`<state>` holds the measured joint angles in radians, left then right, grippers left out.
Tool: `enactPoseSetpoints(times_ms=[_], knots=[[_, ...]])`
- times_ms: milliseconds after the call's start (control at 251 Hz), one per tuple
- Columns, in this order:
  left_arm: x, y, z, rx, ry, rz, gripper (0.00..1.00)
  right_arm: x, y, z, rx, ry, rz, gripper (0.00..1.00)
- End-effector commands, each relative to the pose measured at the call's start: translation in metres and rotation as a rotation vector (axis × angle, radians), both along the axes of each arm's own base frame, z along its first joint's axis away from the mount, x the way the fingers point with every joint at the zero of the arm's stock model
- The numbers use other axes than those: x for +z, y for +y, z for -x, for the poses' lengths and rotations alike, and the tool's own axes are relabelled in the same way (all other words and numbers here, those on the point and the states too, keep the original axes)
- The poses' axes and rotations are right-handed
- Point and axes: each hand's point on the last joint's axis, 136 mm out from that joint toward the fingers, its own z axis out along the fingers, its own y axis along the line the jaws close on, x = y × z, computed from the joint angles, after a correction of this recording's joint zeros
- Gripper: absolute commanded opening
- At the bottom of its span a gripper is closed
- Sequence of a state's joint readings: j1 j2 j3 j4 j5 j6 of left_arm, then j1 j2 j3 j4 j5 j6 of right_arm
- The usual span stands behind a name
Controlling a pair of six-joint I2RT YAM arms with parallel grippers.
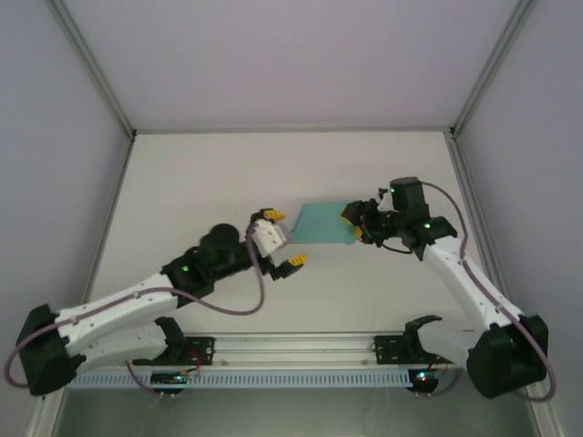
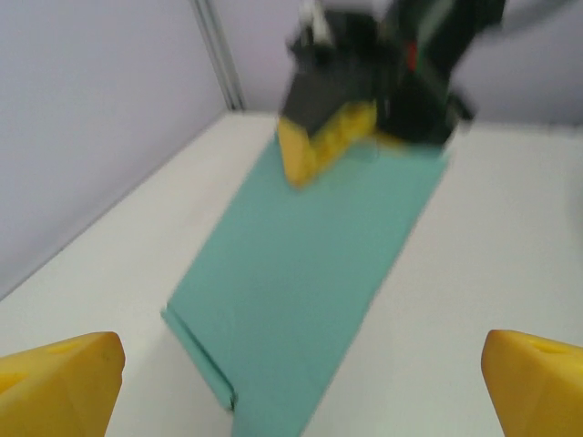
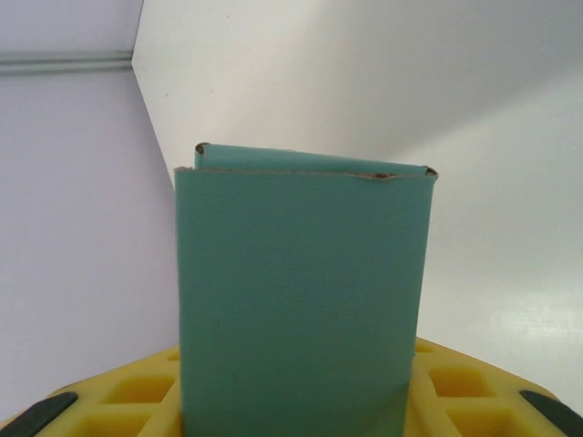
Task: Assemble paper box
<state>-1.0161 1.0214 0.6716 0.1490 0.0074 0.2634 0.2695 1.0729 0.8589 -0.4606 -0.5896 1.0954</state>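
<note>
The paper box [image 1: 321,223] is an opened-out teal-green box near the middle of the table. My right gripper [image 1: 353,224] is shut on its right end. In the right wrist view the box [image 3: 301,282] stands up from between the yellow fingers [image 3: 455,387], its far edge showing two layers. My left gripper [image 1: 281,240] is open just left of the box's free end. In the left wrist view the box [image 2: 310,273] stretches away from my left gripper [image 2: 296,387], with a narrow folded flap [image 2: 196,350] at its near left corner. The right gripper [image 2: 319,146] clamps the box's far end.
The white table [image 1: 228,173] is walled by pale panels on the left, back and right, with metal posts [image 1: 91,68] at the back corners. A metal rail [image 1: 291,346] carrying both arm bases runs along the near edge.
</note>
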Motion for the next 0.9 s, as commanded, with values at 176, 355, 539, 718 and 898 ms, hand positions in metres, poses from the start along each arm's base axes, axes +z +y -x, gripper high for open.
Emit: enactPoseSetpoints(times_ms=[176, 355, 539, 718, 898], knots=[[-0.029, -0.021, -0.019, 0.033, -0.248, -0.316, 0.98, 0.011, -0.009, 0.041, -0.034, 0.204, -0.077, 0.38], [-0.025, -0.028, -0.029, 0.066, -0.288, -0.304, 0.9, 0.009, -0.004, 0.046, -0.001, 0.24, -0.106, 0.37], [-0.033, -0.034, -0.028, 0.043, -0.275, -0.301, 0.85, 0.011, -0.001, 0.04, -0.013, 0.232, -0.131, 0.38], [-0.034, -0.038, -0.025, 0.025, -0.267, -0.28, 0.73, 0.018, 0.007, 0.037, 0.009, 0.219, -0.166, 0.37], [-0.031, -0.037, -0.027, 0.037, -0.285, -0.273, 0.55, 0.02, 0.009, 0.041, 0.032, 0.22, -0.164, 0.43]])
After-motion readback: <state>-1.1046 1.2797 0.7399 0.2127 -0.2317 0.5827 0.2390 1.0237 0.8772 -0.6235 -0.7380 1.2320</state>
